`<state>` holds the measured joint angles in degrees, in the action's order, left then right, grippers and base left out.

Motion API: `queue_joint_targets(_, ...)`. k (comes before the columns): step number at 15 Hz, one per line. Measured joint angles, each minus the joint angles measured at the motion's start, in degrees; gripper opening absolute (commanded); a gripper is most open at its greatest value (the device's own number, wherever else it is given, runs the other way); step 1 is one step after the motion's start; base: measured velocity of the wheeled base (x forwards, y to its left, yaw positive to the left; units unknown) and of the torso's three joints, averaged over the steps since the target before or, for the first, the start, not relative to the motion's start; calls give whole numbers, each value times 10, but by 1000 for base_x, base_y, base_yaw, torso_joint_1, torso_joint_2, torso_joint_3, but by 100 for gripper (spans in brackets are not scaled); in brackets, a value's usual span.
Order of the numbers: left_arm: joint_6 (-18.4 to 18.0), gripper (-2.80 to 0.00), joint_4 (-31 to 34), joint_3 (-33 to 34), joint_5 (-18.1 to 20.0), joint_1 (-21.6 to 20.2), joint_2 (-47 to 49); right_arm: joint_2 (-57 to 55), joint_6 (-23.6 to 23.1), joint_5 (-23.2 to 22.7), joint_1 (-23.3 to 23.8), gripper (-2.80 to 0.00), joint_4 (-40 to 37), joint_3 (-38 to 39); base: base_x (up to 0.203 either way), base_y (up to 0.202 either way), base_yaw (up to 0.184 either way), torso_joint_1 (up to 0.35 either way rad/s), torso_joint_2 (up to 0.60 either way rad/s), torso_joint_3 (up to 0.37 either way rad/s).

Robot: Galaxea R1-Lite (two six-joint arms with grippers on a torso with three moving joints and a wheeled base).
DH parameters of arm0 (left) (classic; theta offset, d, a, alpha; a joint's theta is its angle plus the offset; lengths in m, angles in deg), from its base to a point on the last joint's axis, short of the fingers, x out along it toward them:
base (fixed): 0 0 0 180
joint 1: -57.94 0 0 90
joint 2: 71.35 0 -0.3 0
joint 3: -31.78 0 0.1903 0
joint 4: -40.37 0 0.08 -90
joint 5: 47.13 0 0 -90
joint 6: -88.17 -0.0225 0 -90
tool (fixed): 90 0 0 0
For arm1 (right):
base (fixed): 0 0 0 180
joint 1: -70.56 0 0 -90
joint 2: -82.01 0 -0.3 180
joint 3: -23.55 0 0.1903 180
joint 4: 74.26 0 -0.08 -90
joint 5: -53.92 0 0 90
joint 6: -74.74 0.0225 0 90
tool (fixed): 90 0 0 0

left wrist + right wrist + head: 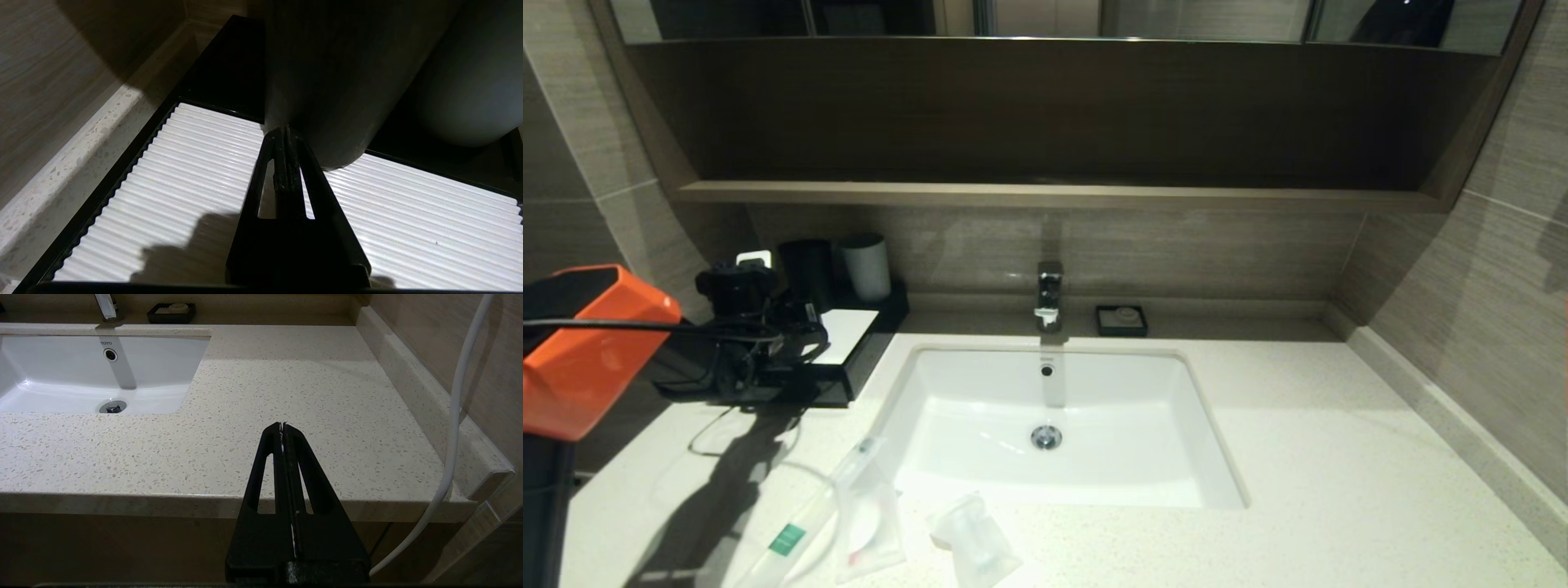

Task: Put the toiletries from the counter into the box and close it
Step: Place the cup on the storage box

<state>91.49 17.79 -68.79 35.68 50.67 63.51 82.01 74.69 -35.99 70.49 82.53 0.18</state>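
The toiletries lie on the counter (pixel 1298 457) in front of the basin: a long toothbrush packet (pixel 786 541) with a green label, and two small clear packets (pixel 870 516) (pixel 976 545). The black box (pixel 862 367) with a white ribbed top panel (pixel 184 163) stands at the back left. My left gripper (pixel 284 131) is shut and empty, low over that panel, its tips close to the foot of a dark cup (pixel 327 81). My right gripper (pixel 282 425) is shut on nothing, hanging at the counter's front right edge, outside the head view.
A dark cup (pixel 806 273) and a pale cup (pixel 866 265) stand on the box's back part. A white basin (pixel 1054 425) with a tap (pixel 1049 294) fills the middle. A small black soap dish (pixel 1121 320) sits by the back wall. A shelf overhangs above.
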Motion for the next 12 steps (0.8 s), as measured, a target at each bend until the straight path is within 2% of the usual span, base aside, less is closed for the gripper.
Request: queue_joint_targets(12,-5,-280,7,-45,1,0,29,0,0,0,0,-280,0,0,0,0,0,0,0,0)
